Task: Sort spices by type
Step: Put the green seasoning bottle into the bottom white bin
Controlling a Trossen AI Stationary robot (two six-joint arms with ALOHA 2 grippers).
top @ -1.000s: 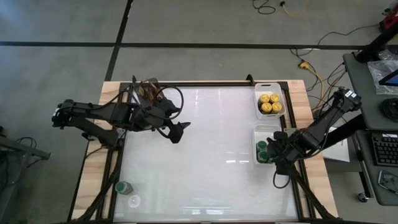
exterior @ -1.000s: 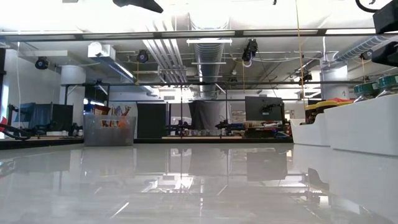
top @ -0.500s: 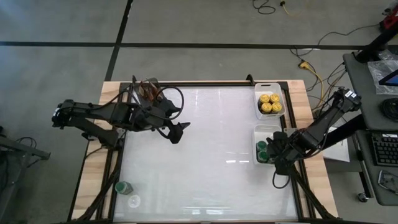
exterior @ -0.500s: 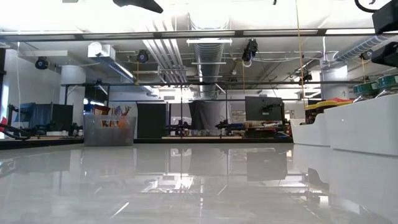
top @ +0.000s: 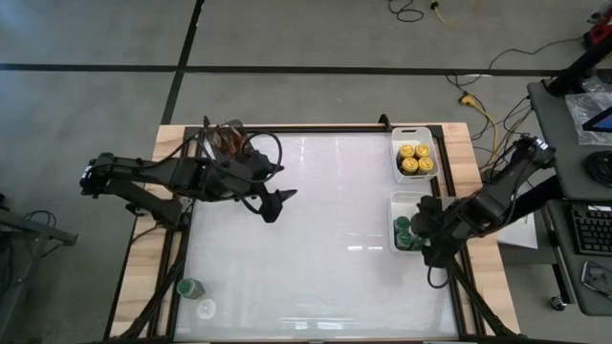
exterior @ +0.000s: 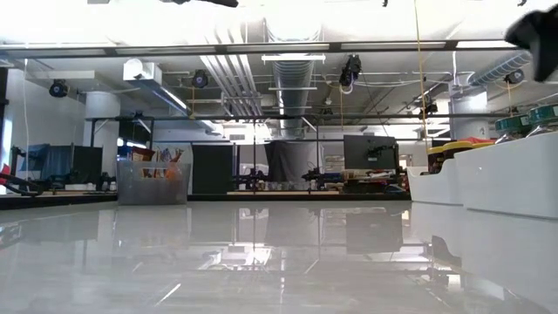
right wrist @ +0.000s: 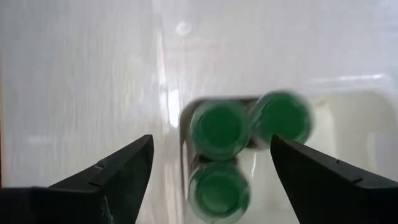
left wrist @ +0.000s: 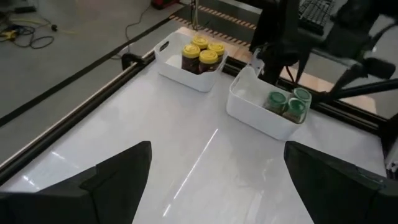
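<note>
Four yellow-lidded jars (top: 414, 158), four green-lidded jars (top: 404, 232) counting one at the table corner, two white trays (left wrist: 254, 106).

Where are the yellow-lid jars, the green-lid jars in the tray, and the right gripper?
yellow-lid jars (top: 414, 158), high view, lids.
green-lid jars (right wrist: 219, 129), right wrist view, lids.
right gripper (right wrist: 211, 163), right wrist view, between its fingertips.

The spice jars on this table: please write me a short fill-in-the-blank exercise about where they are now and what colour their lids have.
1. The far white tray holds the jars with ____ lids.
2. The near white tray holds ____ green-lidded jars.
3. The jaws of the right gripper, directly above those jars, are ____.
4. One more green-lidded jar stands near the table's front ____ corner, seen from above.

Missing words: yellow; three; open; left
</note>
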